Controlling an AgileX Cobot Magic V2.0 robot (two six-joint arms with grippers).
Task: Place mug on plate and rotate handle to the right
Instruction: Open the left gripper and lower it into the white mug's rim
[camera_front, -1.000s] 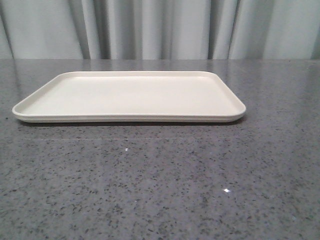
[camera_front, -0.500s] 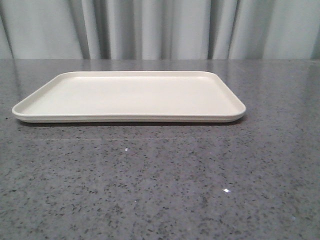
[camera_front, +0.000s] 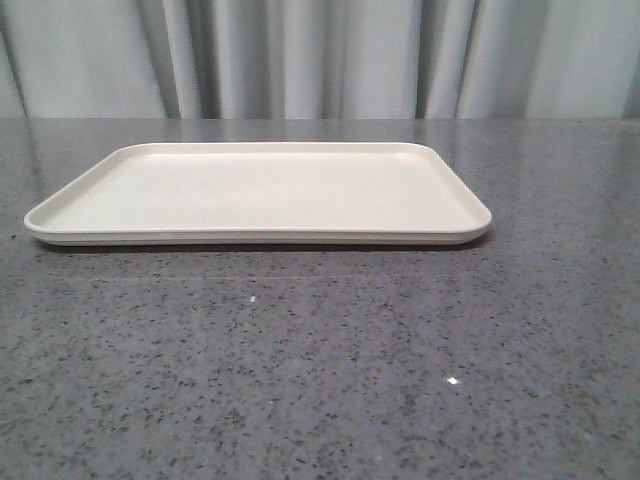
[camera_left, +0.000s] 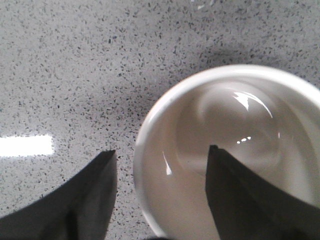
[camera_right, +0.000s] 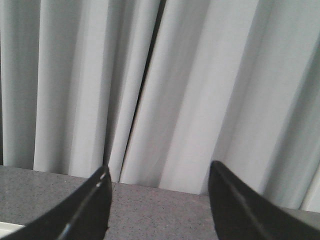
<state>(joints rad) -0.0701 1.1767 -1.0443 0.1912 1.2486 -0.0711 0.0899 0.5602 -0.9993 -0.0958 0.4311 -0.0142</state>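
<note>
White mug stands on the speckled table, off the plate. Left gripper is spread, straddling the rim at its 9 o'clock. Pickup stage; next, close and lift. Right gripper open, idle.

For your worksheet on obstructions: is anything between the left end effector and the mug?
Nothing visible. The left end effector is open straddling the mug wall, one finger inside the rim, one outside over the countertop.
</note>
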